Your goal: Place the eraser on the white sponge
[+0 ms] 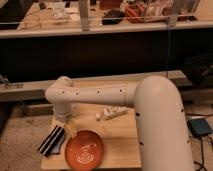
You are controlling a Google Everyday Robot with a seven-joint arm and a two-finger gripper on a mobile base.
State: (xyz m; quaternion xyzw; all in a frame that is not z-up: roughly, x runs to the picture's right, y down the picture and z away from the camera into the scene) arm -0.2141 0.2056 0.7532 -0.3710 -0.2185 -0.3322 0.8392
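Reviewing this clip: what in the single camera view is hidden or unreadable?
- Claw: near the table's left end beside the eraser; too blurred to read.
- Eraser: whether the claw touches it, unclear.
- White sponge: small, outline fuzzy.
- Orange plate: bottom rim cut by the frame edge.

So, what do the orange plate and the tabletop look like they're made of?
The orange plate looks like glazed ceramic or plastic: a smooth sheen with a pale swirl. The table seems to be light unfinished wood, matte tan. The gripper sits by the eraser.
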